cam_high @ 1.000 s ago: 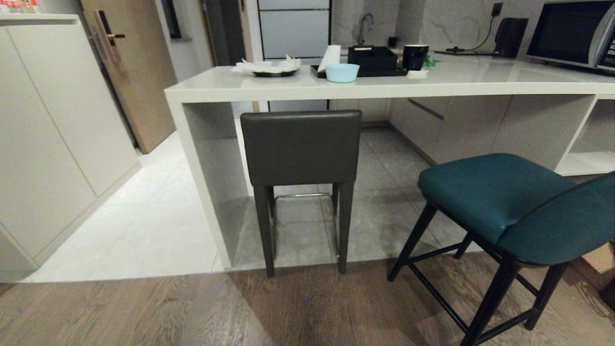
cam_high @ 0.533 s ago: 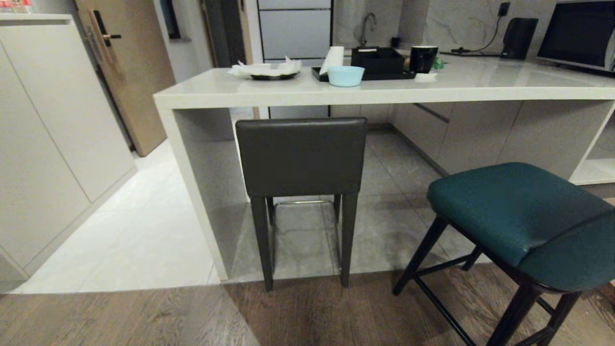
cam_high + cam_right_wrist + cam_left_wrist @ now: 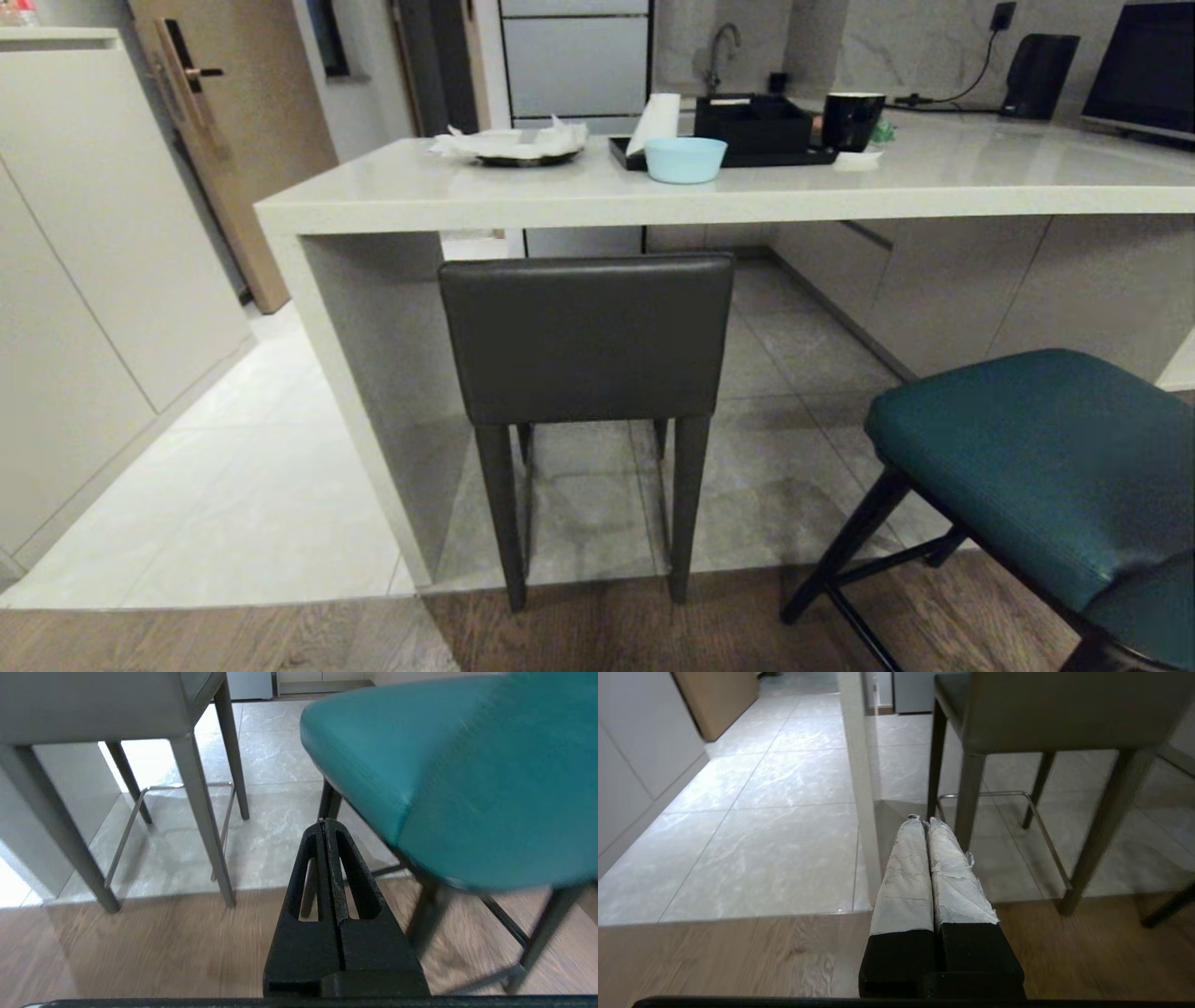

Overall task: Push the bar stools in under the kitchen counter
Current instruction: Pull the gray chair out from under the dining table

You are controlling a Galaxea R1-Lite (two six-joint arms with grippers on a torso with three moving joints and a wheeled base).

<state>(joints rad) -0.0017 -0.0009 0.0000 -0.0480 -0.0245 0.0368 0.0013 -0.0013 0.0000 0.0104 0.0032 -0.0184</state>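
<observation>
No legible writing on the dark grey leather stool [image 3: 585, 338], teal padded stool [image 3: 1036, 467] or cream stone bench [image 3: 597, 191]; left claw [image 3: 924, 821] and right claw [image 3: 323, 823] closed, empty.

Open gap under the kitchen counter [image 3: 597, 191] to the right of the grey stool [image 3: 585, 341], tile floor there bare back to the cabinet fronts [image 3: 943, 280]. Grey stool sits at the counter's left end, back roughly flush with the counter edge, close beside the slab side panel [image 3: 359, 373]; narrow slot between them. Metal footrest bar [image 3: 994, 795] spans its legs low down. Teal stool [image 3: 1036, 467] stands out on the wood floor, well clear of the counter, blocking the right side. Free passage between the two stools. Left gripper [image 3: 924, 823] and right gripper [image 3: 324, 823] low, fingers pressed together, nothing touching them.
</observation>
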